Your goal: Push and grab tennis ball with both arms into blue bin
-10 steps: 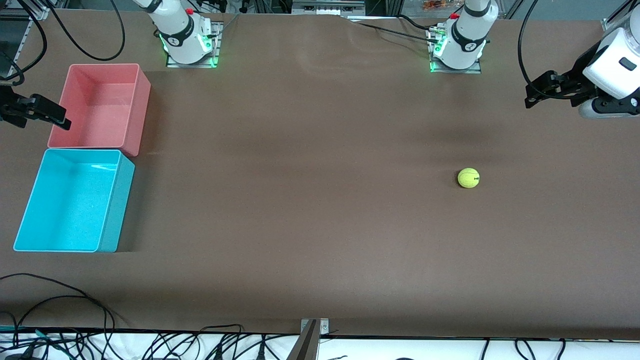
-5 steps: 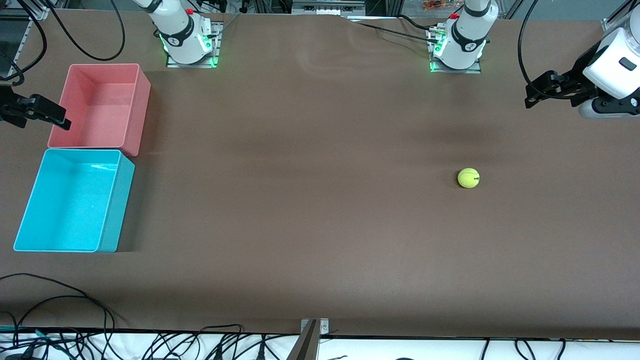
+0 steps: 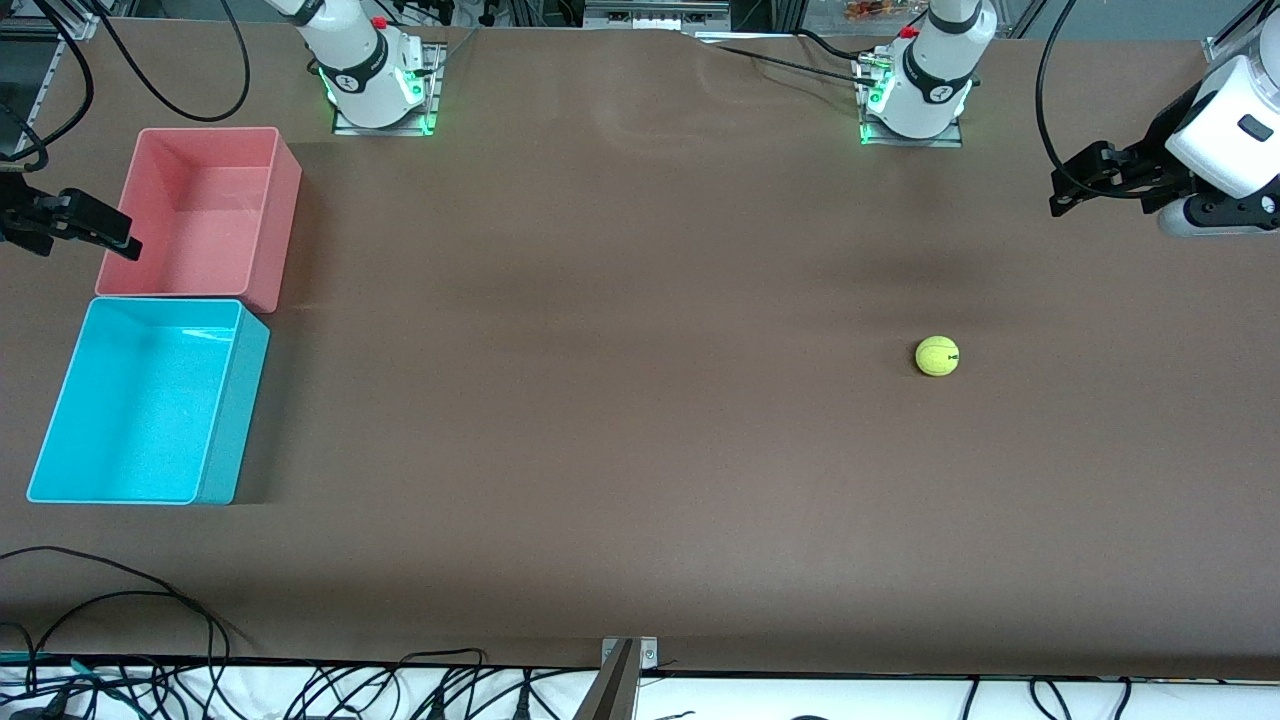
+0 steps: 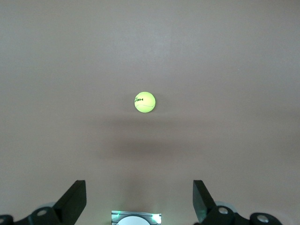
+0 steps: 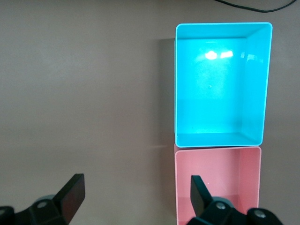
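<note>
Front view: we see ball [image 3: 937, 355] untouched, well apart from blue bin [image 3: 60, 400]; nothing done yet
Left gripper [image 4: 139, 202]: fingers wide open, empty, up over table's end
Right gripper [image 5: 135, 197]: wide open, empty, beside pink bin [image 3: 280, 215]

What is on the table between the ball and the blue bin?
Nothing. In the front view, only bare brown table lies between the ball and the blue bin. The pink bin sits beside the blue one, off that line.

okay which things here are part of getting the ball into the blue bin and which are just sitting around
Part of the job:
tennis ball
blue bin
left gripper, fingers open
right gripper, fingers open

Just lying about:
pink bin
loose cables at the table edge nearest the front camera
</note>
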Robot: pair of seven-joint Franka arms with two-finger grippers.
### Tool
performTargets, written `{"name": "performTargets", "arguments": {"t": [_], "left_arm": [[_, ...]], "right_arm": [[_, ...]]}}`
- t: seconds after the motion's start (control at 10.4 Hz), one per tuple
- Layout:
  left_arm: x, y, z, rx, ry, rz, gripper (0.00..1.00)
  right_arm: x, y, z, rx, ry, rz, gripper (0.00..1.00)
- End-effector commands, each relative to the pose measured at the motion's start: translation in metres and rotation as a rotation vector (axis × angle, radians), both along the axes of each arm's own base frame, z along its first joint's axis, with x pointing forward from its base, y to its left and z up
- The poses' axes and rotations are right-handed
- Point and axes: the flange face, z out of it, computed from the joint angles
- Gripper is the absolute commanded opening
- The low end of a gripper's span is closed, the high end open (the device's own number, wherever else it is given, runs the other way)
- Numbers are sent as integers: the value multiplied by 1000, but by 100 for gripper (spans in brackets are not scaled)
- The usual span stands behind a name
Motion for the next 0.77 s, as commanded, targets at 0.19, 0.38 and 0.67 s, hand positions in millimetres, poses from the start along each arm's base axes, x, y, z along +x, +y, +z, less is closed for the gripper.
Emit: {"name": "performTargets", "arguments": {"t": [0.19, 0.38, 0.67], "left_arm": [[2, -1, 5, 26, 4, -4, 100], [2, -1, 4, 26, 7, -4, 100], [2, -2, 5, 26, 4, -5, 100]], "right_arm": [[1, 2, 4, 2, -4, 8, 100], [-1, -2, 5, 2, -4, 10, 100], [0, -1, 4, 1, -2, 7, 100]]}}
